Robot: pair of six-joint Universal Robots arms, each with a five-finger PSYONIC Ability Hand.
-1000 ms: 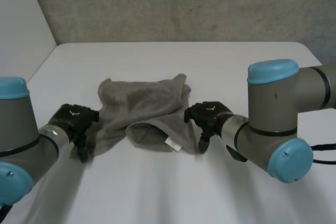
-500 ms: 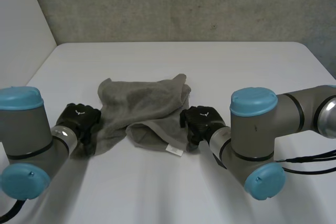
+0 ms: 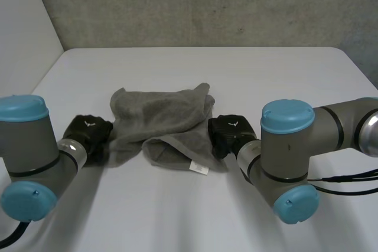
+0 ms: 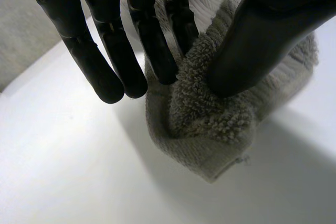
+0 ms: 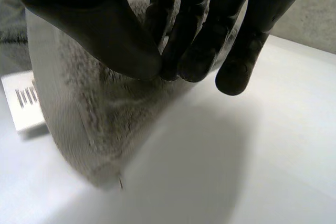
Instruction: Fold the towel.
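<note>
A grey towel (image 3: 162, 119) lies crumpled in the middle of the white table (image 3: 189, 216), with a white label (image 3: 199, 169) at its near edge. My left hand (image 3: 88, 133) is at the towel's near left corner. In the left wrist view the thumb (image 4: 252, 40) and a finger (image 4: 176, 35) pinch that corner (image 4: 210, 124) into a bunched fold. My right hand (image 3: 227, 134) is at the near right corner. There the thumb (image 5: 105, 35) and fingers (image 5: 194, 51) squeeze the towel's edge (image 5: 89, 119), beside the label (image 5: 23, 106).
A grey wall (image 3: 207, 4) stands behind the table's far edge. A pale wall (image 3: 23, 33) runs along the left side. Bare tabletop lies in front of the towel and beyond it.
Both hands have stayed at the towel's near corners, and their fingers have gone from spread to pinched on the cloth. Both elbows have swung inward.
</note>
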